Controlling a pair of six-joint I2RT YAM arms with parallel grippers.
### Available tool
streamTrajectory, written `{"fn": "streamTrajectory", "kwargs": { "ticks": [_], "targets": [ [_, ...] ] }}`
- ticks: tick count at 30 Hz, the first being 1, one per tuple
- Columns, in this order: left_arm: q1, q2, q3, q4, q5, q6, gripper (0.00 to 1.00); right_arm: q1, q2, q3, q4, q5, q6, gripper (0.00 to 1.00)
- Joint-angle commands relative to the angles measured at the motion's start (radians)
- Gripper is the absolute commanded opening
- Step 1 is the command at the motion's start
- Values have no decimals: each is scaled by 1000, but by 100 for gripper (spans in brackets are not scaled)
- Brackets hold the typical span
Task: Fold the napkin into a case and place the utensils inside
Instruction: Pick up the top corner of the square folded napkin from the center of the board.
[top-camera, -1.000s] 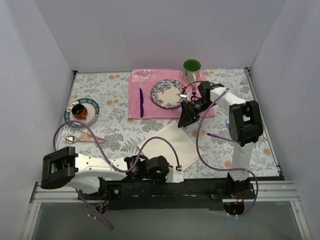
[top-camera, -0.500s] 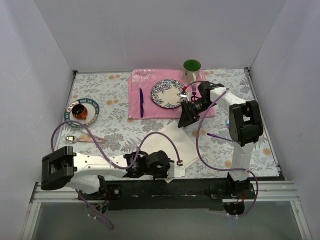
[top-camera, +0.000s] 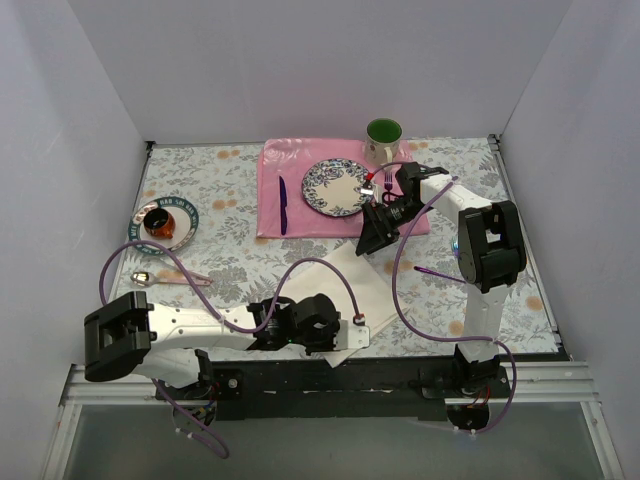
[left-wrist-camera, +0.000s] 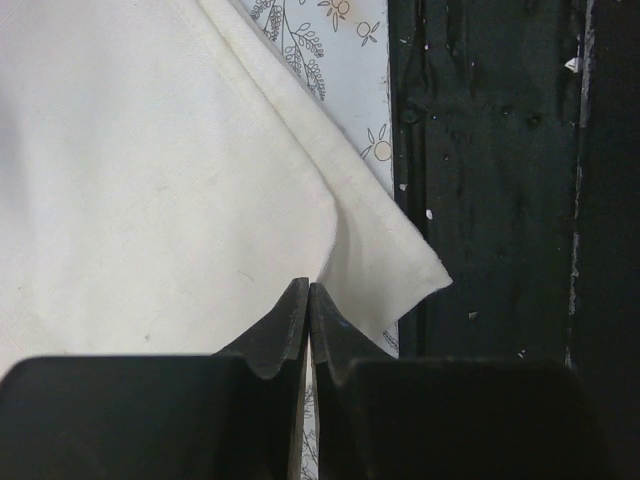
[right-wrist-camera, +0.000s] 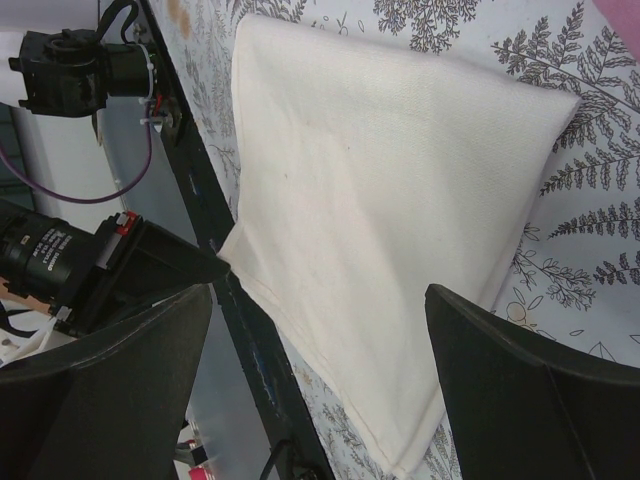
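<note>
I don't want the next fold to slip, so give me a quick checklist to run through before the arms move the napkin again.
1. Left gripper closed at the napkin's near corner: ok.
2. Cloth actually pinched between its fingers: cannot tell; they meet right at the top layer's edge.
3. Right gripper open and hovering over the napkin's far end: ok.
4. Napkin shaped into a narrow case: not ok; it lies as a wide folded sheet.
5. Utensils inside: not ok; the spoon lies well to the left, apart from the napkin.
</note>
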Motion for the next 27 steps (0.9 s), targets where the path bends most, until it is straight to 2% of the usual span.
{"fn": "streamTrajectory", "kwargs": {
  "ticks": [1,2,3,6,10,12,13,19,27],
  "targets": [
    [4,9,22,-13,30,-4,0,-2,10,28,-22,-24,-12,96],
    [4,16,22,-18,29,-4,1,-2,12,28,-22,-24,-12,96],
    [4,23,20,-17,24,-10,10,-2,14,28,-23,-24,-12,96],
    [4,23,11,-12,21,-16,29,0,14,31,-25,-26,-12,97],
    [4,23,2,-12,12,-11,33,-2,15,33,-23,-26,-12,97],
    [4,23,-3,-10,10,-5,31,-2,15,33,-23,-26,-12,96],
    [4,22,-4,-10,13,-4,23,-2,15,33,-25,-26,-12,96],
    [4,23,9,-30,44,-4,1,-2,17,30,-23,-26,-12,97],
    [15,-30,16,-47,75,-11,0,-6,21,31,-39,-16,-29,97]
  ]
}}
